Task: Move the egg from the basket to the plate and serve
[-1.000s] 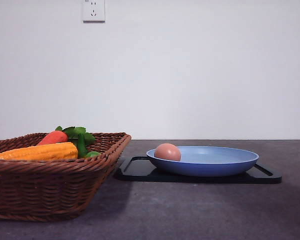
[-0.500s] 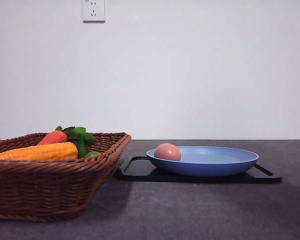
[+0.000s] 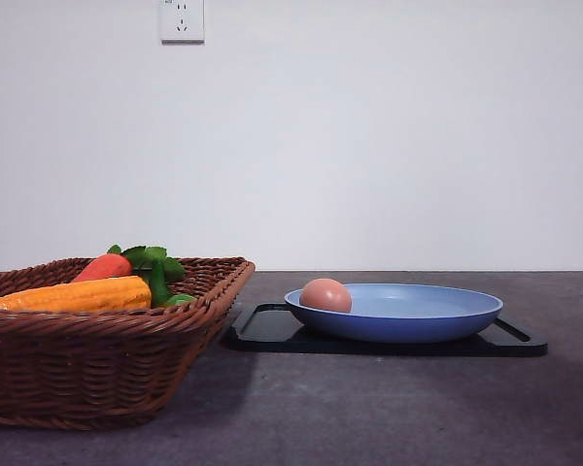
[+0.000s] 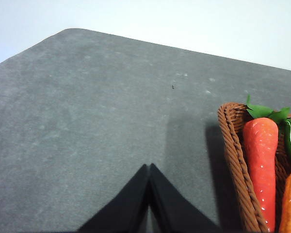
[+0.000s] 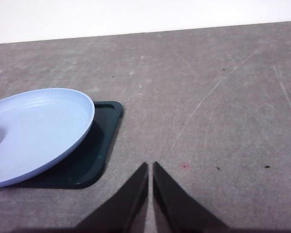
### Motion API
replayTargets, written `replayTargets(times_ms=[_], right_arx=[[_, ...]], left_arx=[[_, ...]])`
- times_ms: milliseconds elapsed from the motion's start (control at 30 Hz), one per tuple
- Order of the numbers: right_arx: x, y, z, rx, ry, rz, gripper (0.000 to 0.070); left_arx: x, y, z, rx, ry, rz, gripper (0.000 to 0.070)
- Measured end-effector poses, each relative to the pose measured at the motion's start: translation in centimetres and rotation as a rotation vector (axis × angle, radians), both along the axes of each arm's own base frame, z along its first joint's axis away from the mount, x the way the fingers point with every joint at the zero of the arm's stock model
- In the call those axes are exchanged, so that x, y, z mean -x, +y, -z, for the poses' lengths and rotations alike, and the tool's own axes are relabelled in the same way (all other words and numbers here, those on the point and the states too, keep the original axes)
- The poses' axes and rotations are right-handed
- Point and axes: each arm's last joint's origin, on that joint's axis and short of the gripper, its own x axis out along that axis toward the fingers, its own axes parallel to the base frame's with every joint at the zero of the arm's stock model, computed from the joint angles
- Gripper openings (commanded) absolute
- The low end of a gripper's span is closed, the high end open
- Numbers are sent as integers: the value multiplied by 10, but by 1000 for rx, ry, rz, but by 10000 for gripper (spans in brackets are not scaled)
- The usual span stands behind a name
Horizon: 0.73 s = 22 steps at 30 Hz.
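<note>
Black fingertips of the right gripper (image 5: 150, 167) meet with only a hairline gap between them, clenched on nothing, and hover over bare grey tabletop (image 5: 223, 111). From there the black tray (image 5: 99, 148) lies just off to one side, its rounded corner the nearest part, and the light-blue plate (image 5: 43, 126) sits on it. The egg (image 3: 325, 295) already rests inside the plate, against the rim on the basket side, so the transfer looks done and serving is what remains. In my judgement the move turns on the tray's long axis: it runs across the table, with a handle end (image 3: 513, 336) pointing toward the robot's right, so the right arm is the nearer one. The left gripper (image 4: 149, 170) is likewise pinched together and holds nothing, poised over the table just beside the wicker basket (image 4: 235, 155), where the carrot (image 4: 260, 165) and corn cob (image 3: 76, 294) lie, well apart from the plate.
</note>
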Motion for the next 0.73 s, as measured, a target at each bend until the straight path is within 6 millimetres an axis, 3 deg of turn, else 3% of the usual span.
replayTargets(times_ms=[733], right_arx=[[0,0,0,0,0,0,0]], left_arx=[[0,0,0,0,0,0,0]])
